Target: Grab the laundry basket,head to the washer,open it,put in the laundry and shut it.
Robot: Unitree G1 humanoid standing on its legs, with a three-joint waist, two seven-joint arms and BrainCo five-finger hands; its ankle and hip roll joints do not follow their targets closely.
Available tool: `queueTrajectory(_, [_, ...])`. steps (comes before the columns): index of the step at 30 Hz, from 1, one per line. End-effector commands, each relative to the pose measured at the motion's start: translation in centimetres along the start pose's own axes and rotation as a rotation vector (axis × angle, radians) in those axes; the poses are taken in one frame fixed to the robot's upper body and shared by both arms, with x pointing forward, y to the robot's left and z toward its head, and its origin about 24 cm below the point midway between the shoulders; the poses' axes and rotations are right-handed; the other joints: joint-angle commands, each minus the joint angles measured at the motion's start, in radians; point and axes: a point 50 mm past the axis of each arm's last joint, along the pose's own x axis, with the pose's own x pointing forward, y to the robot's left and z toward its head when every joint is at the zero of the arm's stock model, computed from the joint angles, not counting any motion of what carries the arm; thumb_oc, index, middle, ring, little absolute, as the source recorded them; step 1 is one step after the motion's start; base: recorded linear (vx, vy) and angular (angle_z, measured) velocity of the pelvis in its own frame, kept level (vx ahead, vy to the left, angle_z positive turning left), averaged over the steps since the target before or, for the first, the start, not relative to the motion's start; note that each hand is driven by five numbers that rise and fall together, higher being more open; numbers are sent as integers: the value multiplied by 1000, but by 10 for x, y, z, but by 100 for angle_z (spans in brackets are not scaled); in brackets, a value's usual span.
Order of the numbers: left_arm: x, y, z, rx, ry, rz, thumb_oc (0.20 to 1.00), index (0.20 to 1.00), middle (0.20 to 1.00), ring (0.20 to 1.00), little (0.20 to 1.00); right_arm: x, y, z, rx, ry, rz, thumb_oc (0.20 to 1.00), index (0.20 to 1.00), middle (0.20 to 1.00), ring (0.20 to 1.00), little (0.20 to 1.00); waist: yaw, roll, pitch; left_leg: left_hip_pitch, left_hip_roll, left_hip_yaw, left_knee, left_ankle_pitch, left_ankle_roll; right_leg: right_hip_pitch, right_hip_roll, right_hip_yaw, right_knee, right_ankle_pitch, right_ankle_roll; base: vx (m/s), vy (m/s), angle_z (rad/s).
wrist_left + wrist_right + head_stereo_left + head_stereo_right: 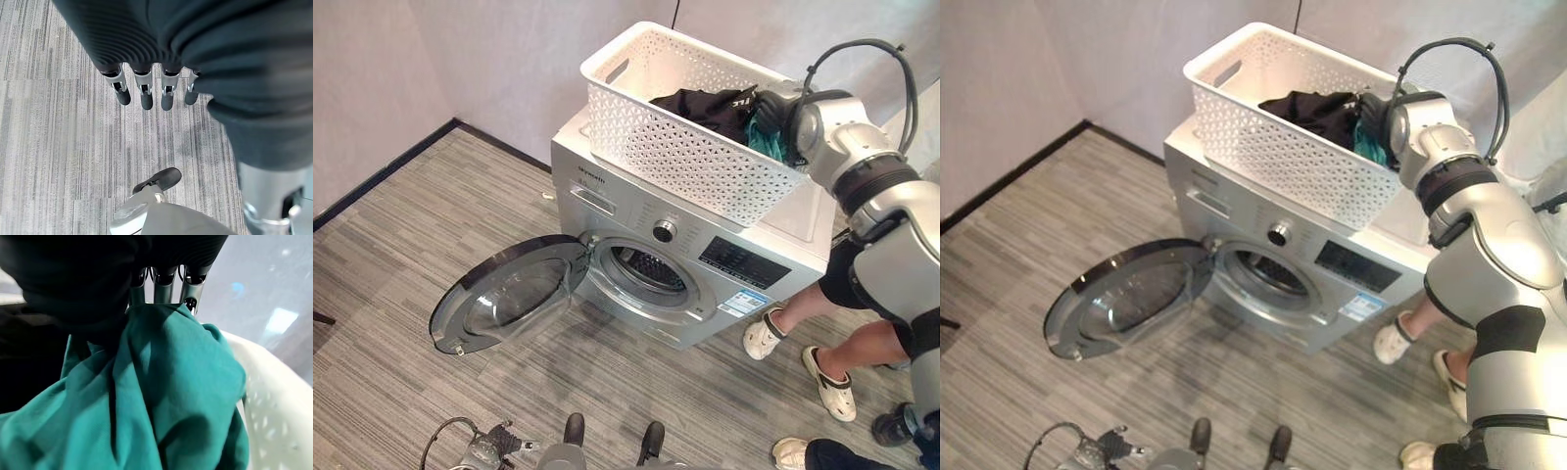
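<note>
With the teal cloth [161, 396] pinched by the right robot hand [166, 284] in the basket [675, 147], it should be lifted clear before being lowered to the open washer [646, 274]; the left robot hand [146, 90] hangs slack.

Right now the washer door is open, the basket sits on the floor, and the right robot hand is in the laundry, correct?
Not quite: the basket sits on top of the washer, as the left eye view shows. The rest holds.
</note>
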Motion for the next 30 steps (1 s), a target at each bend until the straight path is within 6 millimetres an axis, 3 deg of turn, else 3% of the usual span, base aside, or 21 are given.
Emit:
queueTrajectory(1, [0, 7, -5, 13, 45, 36, 1000, 1000, 1000, 1000, 1000, -8, -44, -24, -44, 105, -152, 200, 200, 200, 200, 200, 7, -14, -2, -14, -8, -83, -32, 6, -32, 61, -50, -18, -2, 0, 73, 0, 0, 0])
queueTrajectory(15, [-1, 1, -15, 15, 69, 32, 1000, 1000, 1000, 1000, 1000, -11, -48, -32, 44, 116, -242, 200, 200, 200, 200, 200, 3, 1, -22, 13, -10, -84, -32, -3, -32, 91, -53, -22, -2, -5, 71, 0, 0, 0])
queueTrajectory(28, [-4, -18, -28, 26, 94, -13, 1000, 1000, 1000, 1000, 1000, -13, -37, -38, 256, 103, -339, 200, 200, 200, 200, 200, -12, 33, -36, 80, -24, -59, -32, -34, -8, 132, -57, 7, 4, -8, 75, 16, 17, -5])
queueTrajectory(30, [-4, -22, -29, 27, 95, -15, 1000, 1000, 1000, 1000, 1000, -15, -34, -39, 352, 82, -399, 200, 200, 200, 200, 200, -13, 42, -36, 100, -29, -52, -32, -44, 0, 143, -59, 14, 11, -11, 76, 37, 43, -11])
